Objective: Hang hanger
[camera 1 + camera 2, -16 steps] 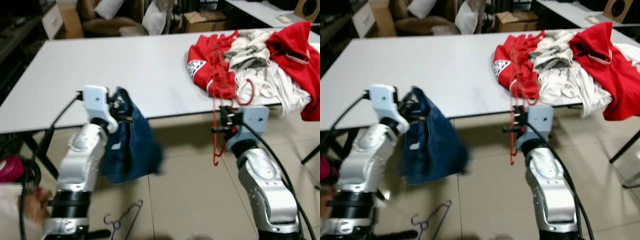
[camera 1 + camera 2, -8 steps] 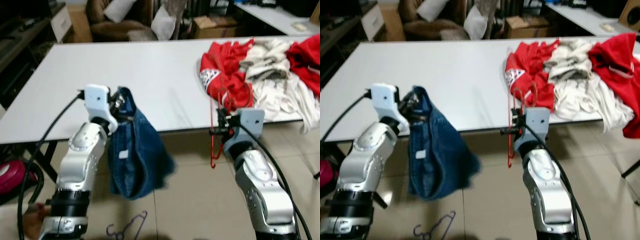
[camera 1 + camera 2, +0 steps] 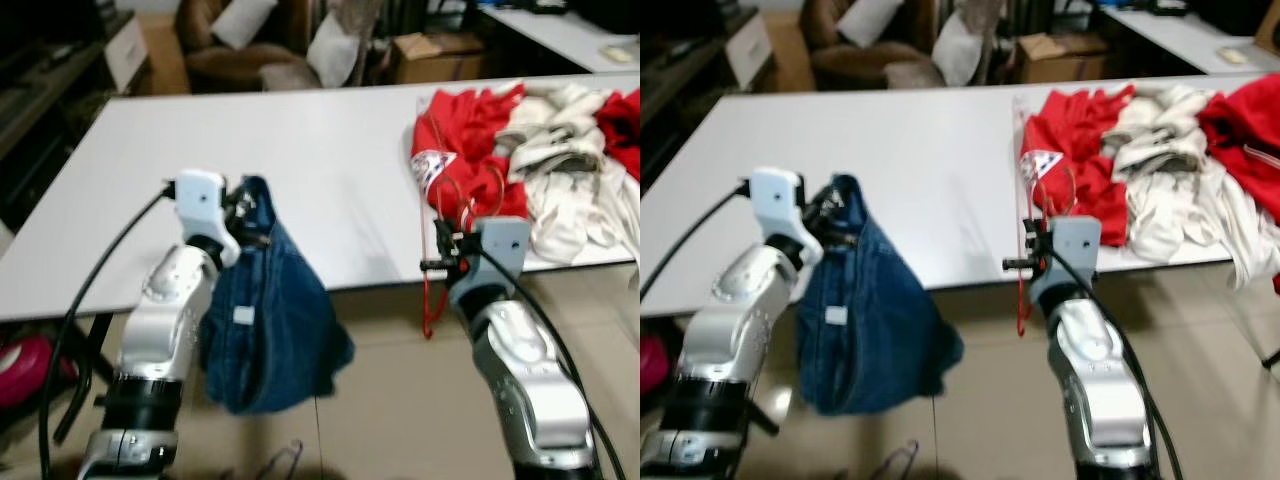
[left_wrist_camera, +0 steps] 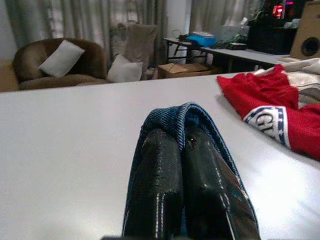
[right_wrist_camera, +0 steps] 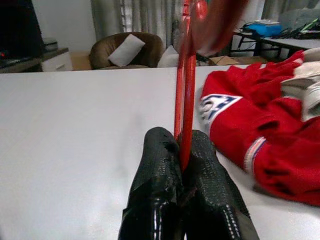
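At the near edge of the white tabletop (image 3: 300, 150) your right hand (image 3: 447, 262) is pinching the red hanger (image 3: 431, 290) upright while your left hand (image 3: 243, 222) is clamping the blue jeans (image 3: 270, 330), so keep both grips firm as you bring them together.

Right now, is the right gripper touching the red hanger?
Touching. In the right wrist view the right gripper is shut on the red hanger, its wire pinched between both fingers.

A white counter (image 3: 300, 160) carries a heap of red clothes (image 3: 465, 150) and white clothes (image 3: 565, 190) at its right end. Behind it stand a brown armchair (image 3: 215, 55) with a white cushion (image 3: 243, 18) and a cardboard box (image 3: 440, 58). The floor (image 3: 385, 400) is tiled.
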Tool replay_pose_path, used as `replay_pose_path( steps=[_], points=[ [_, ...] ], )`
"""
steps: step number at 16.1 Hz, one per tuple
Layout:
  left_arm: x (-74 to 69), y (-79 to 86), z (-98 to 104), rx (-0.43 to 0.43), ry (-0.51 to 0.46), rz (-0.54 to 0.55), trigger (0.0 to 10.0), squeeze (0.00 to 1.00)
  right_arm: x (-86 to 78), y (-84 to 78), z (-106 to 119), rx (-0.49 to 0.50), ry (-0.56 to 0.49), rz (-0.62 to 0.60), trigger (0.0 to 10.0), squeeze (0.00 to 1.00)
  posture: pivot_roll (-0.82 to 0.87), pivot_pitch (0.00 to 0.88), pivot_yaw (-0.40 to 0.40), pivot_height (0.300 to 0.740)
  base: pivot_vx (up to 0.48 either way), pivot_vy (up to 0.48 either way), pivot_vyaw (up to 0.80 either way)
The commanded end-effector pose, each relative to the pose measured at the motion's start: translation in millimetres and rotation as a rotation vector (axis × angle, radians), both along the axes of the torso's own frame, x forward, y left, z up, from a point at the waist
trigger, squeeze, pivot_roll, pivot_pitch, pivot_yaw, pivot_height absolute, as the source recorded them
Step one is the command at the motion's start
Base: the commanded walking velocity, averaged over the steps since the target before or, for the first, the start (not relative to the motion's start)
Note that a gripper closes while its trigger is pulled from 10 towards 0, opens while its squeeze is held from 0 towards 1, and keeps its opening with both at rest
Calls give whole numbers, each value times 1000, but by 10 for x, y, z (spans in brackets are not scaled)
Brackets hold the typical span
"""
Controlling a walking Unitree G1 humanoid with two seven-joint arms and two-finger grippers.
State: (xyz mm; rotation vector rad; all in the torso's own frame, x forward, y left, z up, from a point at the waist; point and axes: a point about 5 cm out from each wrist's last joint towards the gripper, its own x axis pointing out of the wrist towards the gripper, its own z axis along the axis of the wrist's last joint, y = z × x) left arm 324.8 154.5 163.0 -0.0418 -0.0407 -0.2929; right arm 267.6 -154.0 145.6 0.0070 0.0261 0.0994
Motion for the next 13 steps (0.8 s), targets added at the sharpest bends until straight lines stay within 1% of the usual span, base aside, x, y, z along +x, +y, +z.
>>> replay_pose_path(
  steps=[1,2,3,5,6,7,8,9,10,11,12,13],
  points=[
    [112,-94,274,11,-96,-39,10000,0,13,-96,104,0,-40,38,10000,0,-165,0,36,740,352,0,0],
    [220,-104,443,11,-130,-52,10000,0,20,-145,186,-2,-60,125,10000,0,-164,0,32,740,322,0,0],
    [282,-107,530,15,-146,-56,10000,0,17,-165,231,-8,-70,178,10000,0,-164,0,30,740,307,0,0],
    [465,-98,758,7,-171,-59,10000,0,-42,-214,383,-22,-107,343,10000,0,-168,0,31,740,0,0,0],
    [553,-88,855,42,-181,-54,10000,0,-102,-247,442,-7,-114,430,10000,0,-171,0,29,740,0,0,0],
    [641,-60,975,94,-210,-33,10000,0,-191,-288,496,17,-109,538,10000,0,-174,0,30,740,0,0,0],
    [744,-1,1133,126,-247,13,10000,0,-322,-358,549,40,-83,673,10000,0,-175,0,30,740,0,0,0],
    [800,31,1207,139,-253,45,10000,0,-407,-395,574,56,-60,761,10000,0,-178,0,29,740,0,0,0],
    [852,41,1266,129,-244,57,10000,0,-514,-431,584,78,-15,867,10000,0,-178,0,26,740,0,0,0],
    [889,55,1323,141,-252,88,10000,0,-576,-467,588,79,23,925,10000,0,-179,0,23,740,0,0,0],
    [924,57,1390,123,-247,101,10000,0,-607,-507,594,77,60,961,10000,0,-180,0,21,740,0,0,0],
    [933,54,1412,113,-246,101,10000,0,-619,-519,595,78,72,974,10000,0,-179,0,18,740,0,0,0]
  ],
)
